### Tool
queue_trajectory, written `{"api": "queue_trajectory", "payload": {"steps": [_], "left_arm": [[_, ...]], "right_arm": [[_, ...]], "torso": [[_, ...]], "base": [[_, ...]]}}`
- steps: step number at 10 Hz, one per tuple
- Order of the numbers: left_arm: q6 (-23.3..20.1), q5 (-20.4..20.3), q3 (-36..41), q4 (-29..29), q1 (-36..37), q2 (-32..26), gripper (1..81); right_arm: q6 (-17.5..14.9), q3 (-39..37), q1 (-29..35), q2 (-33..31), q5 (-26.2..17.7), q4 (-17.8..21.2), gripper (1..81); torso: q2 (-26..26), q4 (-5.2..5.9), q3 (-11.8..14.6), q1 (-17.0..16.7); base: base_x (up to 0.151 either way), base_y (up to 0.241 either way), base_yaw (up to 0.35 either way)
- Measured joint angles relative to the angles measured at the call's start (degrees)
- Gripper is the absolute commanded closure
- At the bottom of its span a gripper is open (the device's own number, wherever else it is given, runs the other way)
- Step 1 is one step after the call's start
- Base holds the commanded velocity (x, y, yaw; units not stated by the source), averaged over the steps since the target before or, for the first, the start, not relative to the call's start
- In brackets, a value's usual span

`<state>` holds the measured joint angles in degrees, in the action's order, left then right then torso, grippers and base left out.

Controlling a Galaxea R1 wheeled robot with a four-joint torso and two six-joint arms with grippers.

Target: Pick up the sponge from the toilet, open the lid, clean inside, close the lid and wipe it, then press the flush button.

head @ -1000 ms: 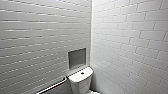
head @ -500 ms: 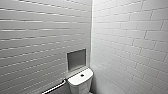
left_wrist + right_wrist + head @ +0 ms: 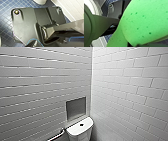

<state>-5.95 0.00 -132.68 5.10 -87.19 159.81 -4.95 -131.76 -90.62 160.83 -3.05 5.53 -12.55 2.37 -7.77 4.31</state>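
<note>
Holding the sponge (image 3: 142, 22) pinched in my right gripper (image 3: 139, 44), across its wrist frame, I'd keep that squeeze firm; the left gripper's state I cannot tell. The flush button (image 3: 81, 124) sits bottom centre in the head view.

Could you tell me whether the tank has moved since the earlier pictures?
No. The tank sits lower in the head view, but the niche above it dropped equally: the camera moved, not the tank.

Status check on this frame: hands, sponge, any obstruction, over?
Right hand apparently shut on sponge. Left hand: can't tell. Flush button in sight on tank cover, unobstructed.
</note>
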Motion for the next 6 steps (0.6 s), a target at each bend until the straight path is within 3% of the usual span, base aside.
{"api": "queue_trajectory", "payload": {"steps": [6], "left_arm": [[0.00, 0.00, 0.00, 0.00, 0.00, 0.00, 1.0]], "right_arm": [[0.00, -0.18, -0.02, 0.00, 0.00, 0.00, 81.1]], "torso": [[0.02, 0.00, 0.00, 0.02]], "base": [[0.103, 0.000, 0.000]]}}
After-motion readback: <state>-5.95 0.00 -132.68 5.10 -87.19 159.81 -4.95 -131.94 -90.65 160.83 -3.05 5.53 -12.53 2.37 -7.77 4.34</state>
